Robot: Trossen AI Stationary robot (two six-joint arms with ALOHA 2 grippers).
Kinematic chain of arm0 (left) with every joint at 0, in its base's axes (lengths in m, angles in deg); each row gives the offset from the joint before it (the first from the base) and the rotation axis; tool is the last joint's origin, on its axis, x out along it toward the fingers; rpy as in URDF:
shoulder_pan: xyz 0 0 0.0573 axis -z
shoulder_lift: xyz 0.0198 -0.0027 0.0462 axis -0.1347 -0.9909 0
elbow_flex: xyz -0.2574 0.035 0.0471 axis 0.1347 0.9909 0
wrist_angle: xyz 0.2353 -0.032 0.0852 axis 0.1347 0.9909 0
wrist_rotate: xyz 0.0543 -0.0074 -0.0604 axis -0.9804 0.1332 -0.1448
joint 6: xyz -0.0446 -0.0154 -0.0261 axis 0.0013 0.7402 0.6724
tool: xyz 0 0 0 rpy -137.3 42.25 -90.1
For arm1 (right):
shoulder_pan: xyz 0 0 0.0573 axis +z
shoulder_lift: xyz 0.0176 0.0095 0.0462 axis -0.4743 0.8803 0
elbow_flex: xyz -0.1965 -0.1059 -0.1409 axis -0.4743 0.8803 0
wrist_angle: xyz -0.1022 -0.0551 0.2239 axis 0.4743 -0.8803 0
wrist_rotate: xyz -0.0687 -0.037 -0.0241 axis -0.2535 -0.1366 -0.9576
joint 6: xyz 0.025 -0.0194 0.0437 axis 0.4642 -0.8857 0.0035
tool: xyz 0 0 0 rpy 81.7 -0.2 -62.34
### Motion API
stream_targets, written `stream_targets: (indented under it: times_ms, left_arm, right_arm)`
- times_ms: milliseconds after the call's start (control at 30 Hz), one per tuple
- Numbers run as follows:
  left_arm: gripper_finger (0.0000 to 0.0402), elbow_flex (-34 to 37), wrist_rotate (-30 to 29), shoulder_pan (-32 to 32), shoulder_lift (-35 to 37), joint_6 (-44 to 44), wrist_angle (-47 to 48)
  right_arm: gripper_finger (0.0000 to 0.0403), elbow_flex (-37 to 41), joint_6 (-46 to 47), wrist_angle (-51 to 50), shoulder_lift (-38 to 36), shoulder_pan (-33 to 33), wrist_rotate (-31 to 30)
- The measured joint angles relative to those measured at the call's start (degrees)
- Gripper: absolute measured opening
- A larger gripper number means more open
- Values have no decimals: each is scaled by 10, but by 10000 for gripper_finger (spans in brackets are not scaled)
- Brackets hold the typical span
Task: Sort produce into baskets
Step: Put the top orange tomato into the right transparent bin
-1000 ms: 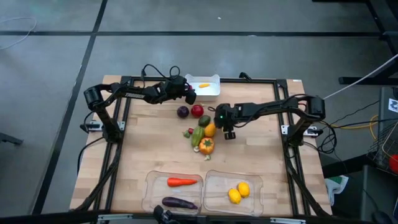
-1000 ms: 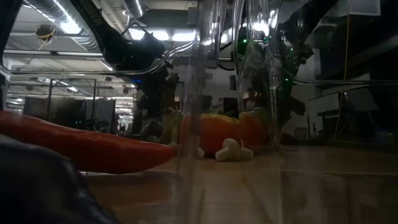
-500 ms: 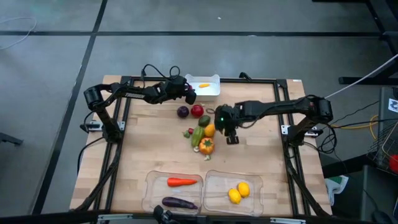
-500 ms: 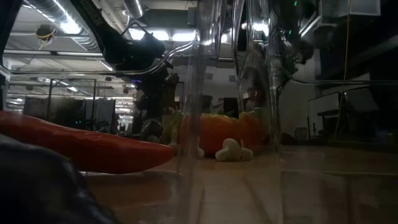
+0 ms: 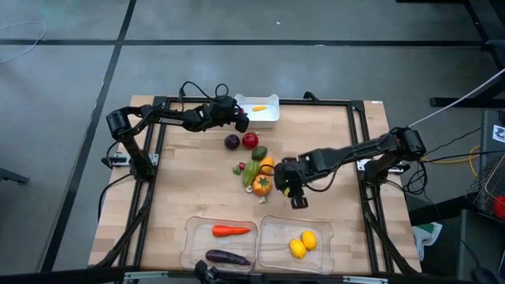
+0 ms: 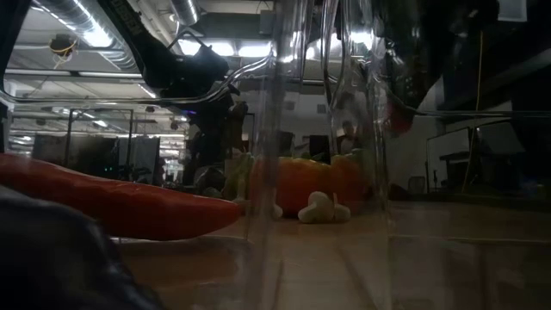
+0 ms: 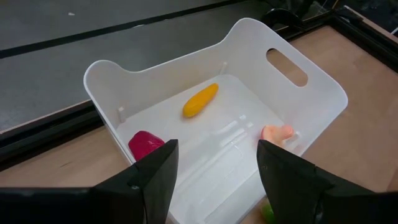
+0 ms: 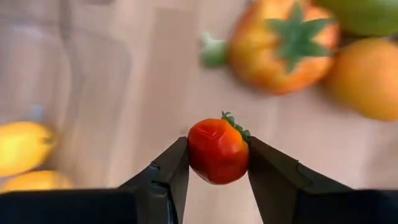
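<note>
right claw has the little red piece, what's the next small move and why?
Probably carry it on toward the clear tray holding the two lemons, then open above it. The right claw is shut on the small red fruit, lifted clear of the pile, between pile and tray. The left claw is open over the white bin.

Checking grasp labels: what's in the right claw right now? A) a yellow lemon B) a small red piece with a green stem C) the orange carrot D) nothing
B: the right wrist view shows the right claw shut on a small red piece with a green stem.
</note>
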Motion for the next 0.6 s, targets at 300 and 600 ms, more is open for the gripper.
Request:
stream_targets:
  times_ms: [300,600]
  left_arm:
    - [214,0,0,0,0,3,3]
    - [214,0,0,0,0,-10,4]
  right_arm:
    - [145,0,82,-15,0,68,85]
    - [145,0,174,-35,0,109,87]
